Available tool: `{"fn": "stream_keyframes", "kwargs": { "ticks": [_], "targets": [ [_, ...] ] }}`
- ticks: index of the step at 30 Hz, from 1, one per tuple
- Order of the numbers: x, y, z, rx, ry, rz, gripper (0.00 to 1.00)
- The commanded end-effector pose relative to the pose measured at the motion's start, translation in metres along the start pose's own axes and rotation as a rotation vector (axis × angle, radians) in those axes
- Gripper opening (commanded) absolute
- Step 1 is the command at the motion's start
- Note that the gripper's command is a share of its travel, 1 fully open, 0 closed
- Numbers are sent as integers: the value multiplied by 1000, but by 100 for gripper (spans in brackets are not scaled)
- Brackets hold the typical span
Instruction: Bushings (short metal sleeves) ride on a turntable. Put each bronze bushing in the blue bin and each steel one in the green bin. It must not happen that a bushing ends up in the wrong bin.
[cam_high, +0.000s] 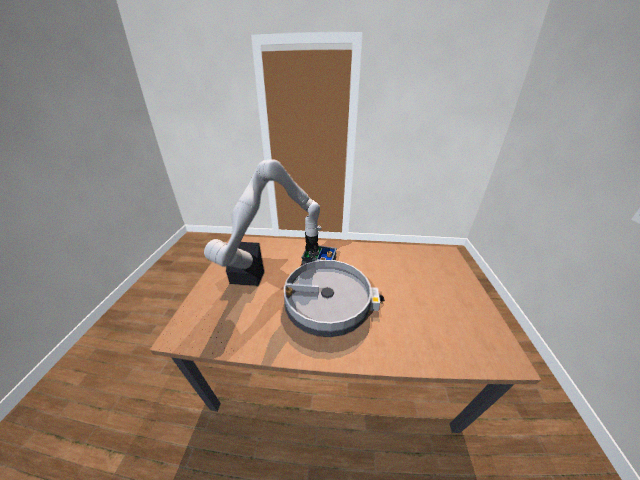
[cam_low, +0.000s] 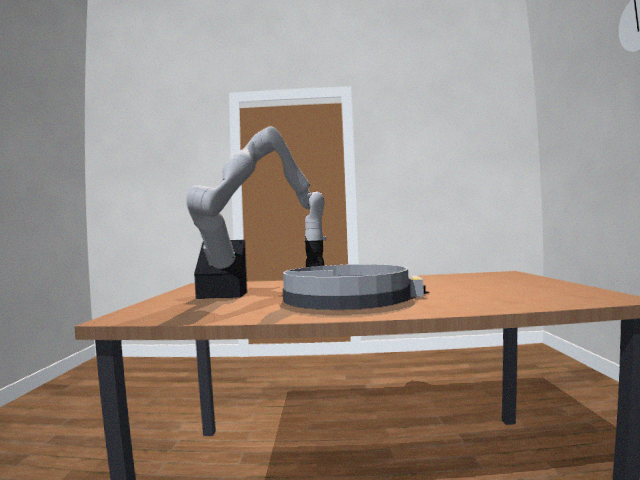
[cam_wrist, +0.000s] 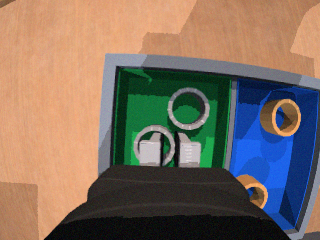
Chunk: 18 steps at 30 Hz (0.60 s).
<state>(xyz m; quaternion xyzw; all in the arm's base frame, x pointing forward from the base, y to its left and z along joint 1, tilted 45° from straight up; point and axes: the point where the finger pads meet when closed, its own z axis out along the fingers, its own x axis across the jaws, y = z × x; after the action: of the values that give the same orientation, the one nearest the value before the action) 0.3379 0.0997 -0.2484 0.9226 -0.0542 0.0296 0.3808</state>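
Note:
In the wrist view my gripper (cam_wrist: 168, 143) is shut on the wall of a steel bushing (cam_wrist: 155, 143) and holds it low over the green bin (cam_wrist: 170, 123). A second steel bushing (cam_wrist: 188, 108) lies in the green bin. Two bronze bushings (cam_wrist: 280, 118) (cam_wrist: 252, 190) lie in the blue bin (cam_wrist: 274, 147) to the right. In the top view my gripper (cam_high: 310, 253) hangs behind the grey turntable (cam_high: 327, 297), over the bins (cam_high: 320, 253). A bronze bushing (cam_high: 290, 291) sits at the turntable's left rim beside a grey guide bar (cam_high: 305, 289).
The arm's black base block (cam_high: 245, 263) stands left of the turntable. A small white box (cam_high: 375, 298) with a yellow spot is fixed at the turntable's right edge. A brown door is in the wall behind the table.

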Motion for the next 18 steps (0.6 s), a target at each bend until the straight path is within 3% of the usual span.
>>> {"fn": "stream_keyframes", "kwargs": {
  "ticks": [1, 7, 8, 18],
  "targets": [
    [0, -1, -1, 2, 1, 0, 0],
    [0, -1, -1, 2, 1, 0, 0],
    [0, -1, -1, 2, 1, 0, 42],
    [0, -1, -1, 2, 1, 0, 42]
  ]
}}
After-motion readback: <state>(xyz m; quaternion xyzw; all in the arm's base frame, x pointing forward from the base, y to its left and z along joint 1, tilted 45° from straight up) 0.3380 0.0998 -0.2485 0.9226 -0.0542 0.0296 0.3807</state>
